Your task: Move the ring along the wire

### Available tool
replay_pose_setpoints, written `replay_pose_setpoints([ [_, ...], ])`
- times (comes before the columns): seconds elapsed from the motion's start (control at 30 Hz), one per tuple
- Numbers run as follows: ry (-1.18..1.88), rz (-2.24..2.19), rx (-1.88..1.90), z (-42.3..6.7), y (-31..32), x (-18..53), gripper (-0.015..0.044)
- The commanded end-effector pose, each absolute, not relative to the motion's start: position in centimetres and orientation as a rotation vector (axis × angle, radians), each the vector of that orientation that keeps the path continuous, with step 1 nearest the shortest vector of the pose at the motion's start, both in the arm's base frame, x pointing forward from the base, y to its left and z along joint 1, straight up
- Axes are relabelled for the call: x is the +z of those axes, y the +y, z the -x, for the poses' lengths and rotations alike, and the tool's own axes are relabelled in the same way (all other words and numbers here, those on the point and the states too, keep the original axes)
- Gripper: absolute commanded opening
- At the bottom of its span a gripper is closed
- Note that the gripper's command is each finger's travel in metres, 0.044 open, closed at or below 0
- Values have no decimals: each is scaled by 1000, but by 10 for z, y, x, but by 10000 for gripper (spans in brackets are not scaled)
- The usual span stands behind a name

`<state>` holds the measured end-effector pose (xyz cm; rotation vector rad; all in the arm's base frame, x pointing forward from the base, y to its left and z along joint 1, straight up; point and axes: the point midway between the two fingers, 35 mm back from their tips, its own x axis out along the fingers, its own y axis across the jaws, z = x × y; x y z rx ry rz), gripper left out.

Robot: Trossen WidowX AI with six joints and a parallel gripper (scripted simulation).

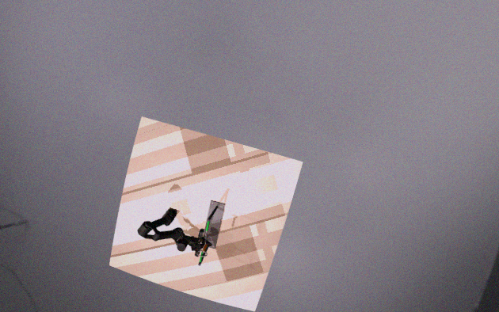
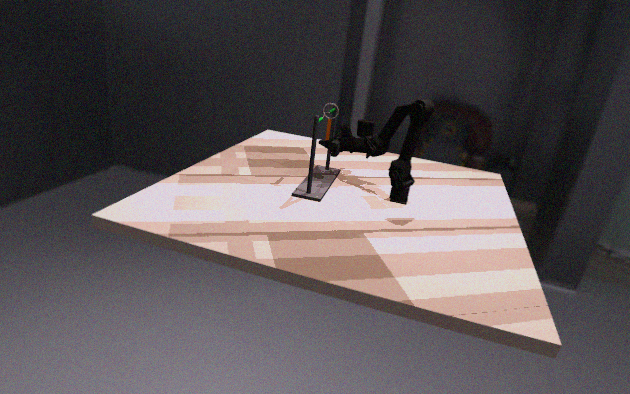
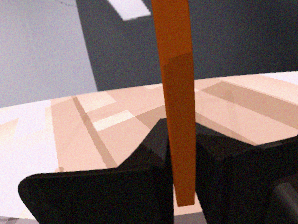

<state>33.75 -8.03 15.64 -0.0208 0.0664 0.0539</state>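
Observation:
The ring (image 2: 324,113) stands upright above its orange handle (image 1: 205,248) (image 2: 328,129) (image 3: 178,100). My gripper (image 2: 325,143) (image 3: 171,124) is shut on the lower part of the handle. In the exterior view the far green part (image 2: 333,110) of the wire shows inside the ring, near the far post (image 2: 328,162). The other green part (image 1: 207,226) (image 2: 320,119) is by the top of the near post (image 2: 312,155). The ring is around the wire, as far as the exterior view shows. The thin grey part and its distance from the ring are too small to tell.
The posts rise from a dark grey base plate (image 1: 219,215) (image 2: 301,194) on the table (image 1: 150,174) (image 2: 450,250), which has striped light and brown patterns. The arm (image 1: 168,234) (image 2: 390,134) reaches in from the side, with its forearm beside the far post.

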Motion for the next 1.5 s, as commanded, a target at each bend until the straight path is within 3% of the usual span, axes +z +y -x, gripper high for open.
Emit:
replay_pose_setpoints([
  [0.0, 70, 12, 52, -336, -76, 155, -150],
  [1.47, 69, -143, -124, -336, -14, 157, -150],
])
